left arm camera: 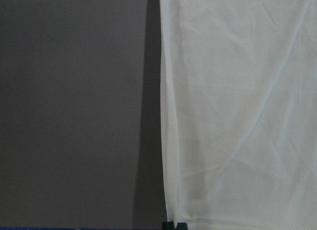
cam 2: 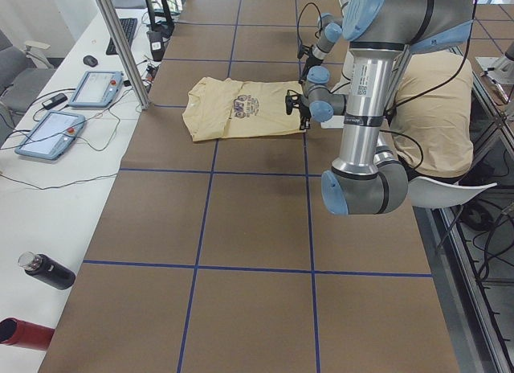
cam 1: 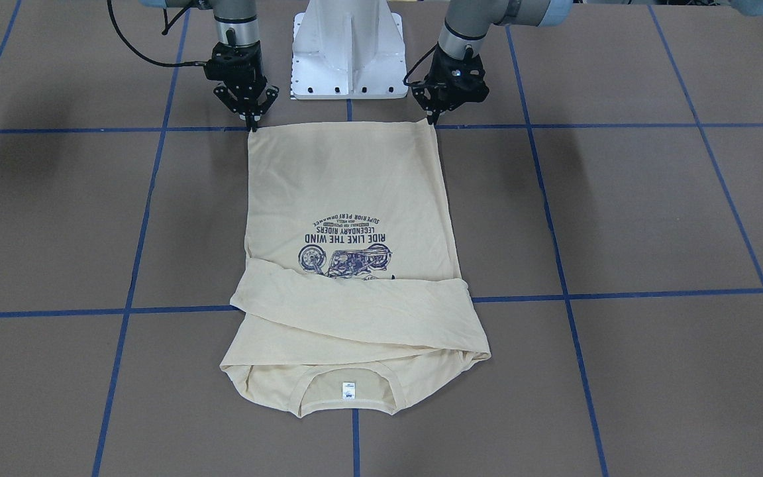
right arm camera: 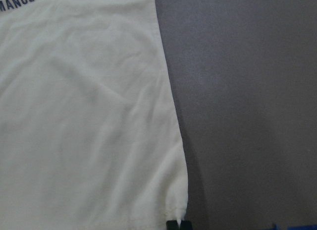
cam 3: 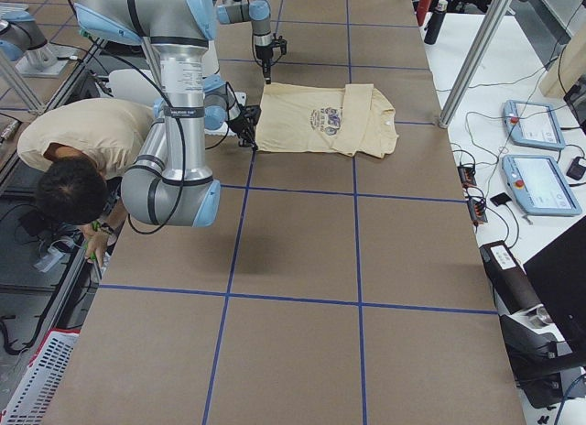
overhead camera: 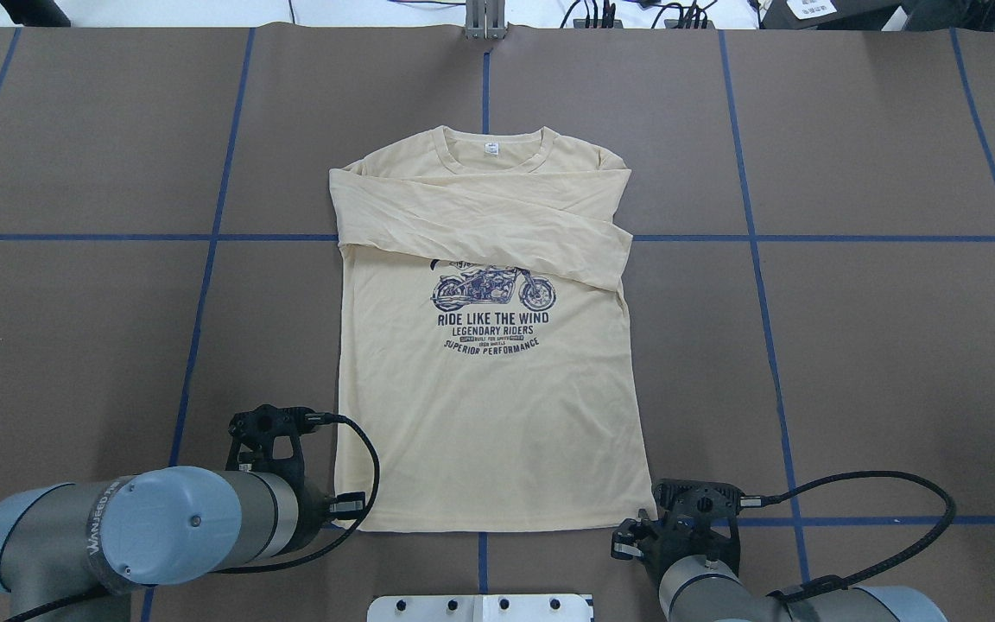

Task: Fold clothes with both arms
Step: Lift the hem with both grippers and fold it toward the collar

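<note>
Overhead exterior: just beyond the white pedestal (overhead camera: 480, 607), the T-shirt (overhead camera: 489, 432) lies flat and print-up on the brown table (overhead camera: 852, 345), hem toward the robot. The left gripper (cam 1: 433, 121) and right gripper (cam 1: 252, 126) each stand at a hem corner. The wrist views show both pairs of tips pressed together on the cloth, which bunches at the right one. Farther out, the print (overhead camera: 492, 333) reads "RIDE LIKE THE WIND", "LEGENDARY RIDERS", "SUPERIOR PERFORMANCE" beneath a motorcycle (overhead camera: 493, 289). Beyond it the sleeves (overhead camera: 480, 225) lie folded across the chest, covering the print's top. Farthest is a white neck label (overhead camera: 491, 148), its text illegible. Only the side views show a person (cam 3: 82, 132) bent over beside the table.
</note>
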Controlling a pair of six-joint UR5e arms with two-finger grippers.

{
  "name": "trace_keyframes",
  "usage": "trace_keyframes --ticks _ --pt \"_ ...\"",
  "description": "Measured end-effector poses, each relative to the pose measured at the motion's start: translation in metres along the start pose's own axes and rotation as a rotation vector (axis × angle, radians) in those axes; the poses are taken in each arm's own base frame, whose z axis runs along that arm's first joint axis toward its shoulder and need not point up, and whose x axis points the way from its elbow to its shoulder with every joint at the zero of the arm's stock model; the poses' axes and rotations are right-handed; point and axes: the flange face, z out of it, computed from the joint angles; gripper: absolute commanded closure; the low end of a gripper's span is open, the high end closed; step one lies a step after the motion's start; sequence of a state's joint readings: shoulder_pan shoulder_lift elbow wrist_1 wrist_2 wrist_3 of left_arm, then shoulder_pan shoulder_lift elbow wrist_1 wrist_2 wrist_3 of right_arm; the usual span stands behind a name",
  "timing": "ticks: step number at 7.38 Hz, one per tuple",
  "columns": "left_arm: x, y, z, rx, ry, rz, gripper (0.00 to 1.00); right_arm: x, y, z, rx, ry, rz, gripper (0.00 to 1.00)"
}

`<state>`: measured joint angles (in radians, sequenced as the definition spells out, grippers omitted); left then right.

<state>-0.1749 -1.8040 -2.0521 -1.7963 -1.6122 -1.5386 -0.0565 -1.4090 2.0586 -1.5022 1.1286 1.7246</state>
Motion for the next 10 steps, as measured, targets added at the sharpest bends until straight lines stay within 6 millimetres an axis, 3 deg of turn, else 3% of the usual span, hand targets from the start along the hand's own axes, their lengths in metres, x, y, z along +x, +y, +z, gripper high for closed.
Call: trace_keyframes --ticks 3,4,6,8,9,10 --pt "0.003 0.000 -0.008 0.000 0.015 0.000 1.00 -0.009 -0.015 -0.011 0.006 -0.023 0.023 1.00" --pt "0.007 0.000 -0.025 -0.001 0.045 0.001 1.00 -0.010 -0.031 -0.028 -0.002 -0.051 0.047 1.00" --pt "0.018 0.004 -0.092 -0.043 0.124 0.006 1.00 0.002 -0.064 -0.085 -0.075 -0.120 0.087 1.00" --pt "0.018 0.023 -0.184 -0.134 0.184 0.024 1.00 0.027 -0.073 -0.168 -0.219 -0.172 0.066 1.00" --pt "0.015 0.037 -0.215 -0.186 0.211 0.044 1.00 0.035 -0.072 -0.205 -0.283 -0.200 0.044 1.00" --pt "0.014 0.045 -0.228 -0.212 0.221 0.055 1.00 0.040 -0.074 -0.226 -0.312 -0.216 0.033 1.00"
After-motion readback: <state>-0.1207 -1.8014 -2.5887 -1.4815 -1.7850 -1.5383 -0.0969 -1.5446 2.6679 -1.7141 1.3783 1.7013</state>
